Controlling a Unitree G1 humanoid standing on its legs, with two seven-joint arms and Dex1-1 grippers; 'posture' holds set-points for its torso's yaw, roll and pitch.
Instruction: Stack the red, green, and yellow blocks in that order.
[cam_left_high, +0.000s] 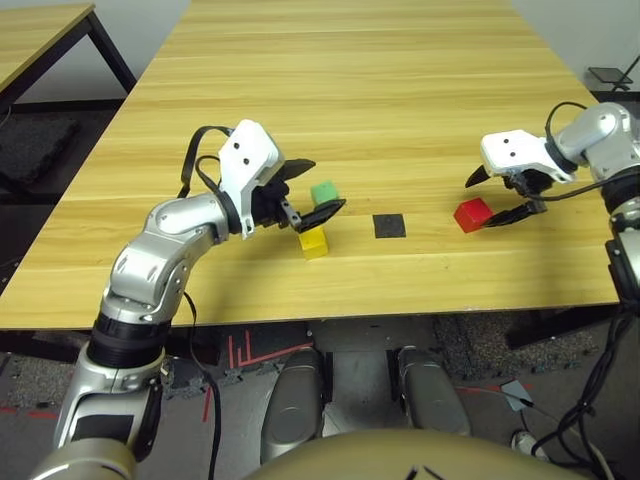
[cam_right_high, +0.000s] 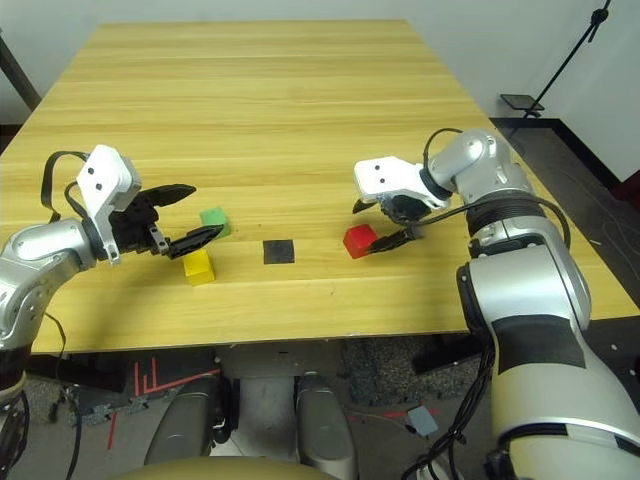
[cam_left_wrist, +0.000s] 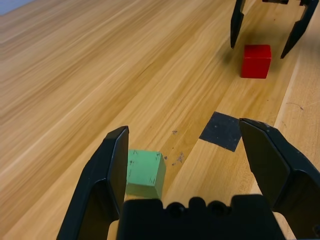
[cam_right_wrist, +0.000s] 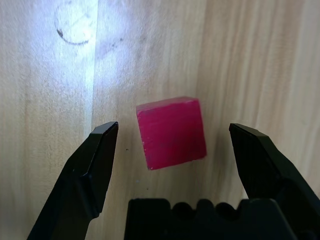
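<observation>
On the wooden counter (cam_left_high: 400, 120), the red block (cam_right_wrist: 172, 132) lies squarely between the right gripper (cam_left_high: 505, 196)'s wide-open jaws, ungripped; the left gripper (cam_left_high: 312, 190) also gapes.

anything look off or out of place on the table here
Nothing stands out. The red block, green block and yellow block all sit flat and apart on the table, unstacked. The black square patch lies flat between them. Only faint scuff marks show on the wood.
</observation>
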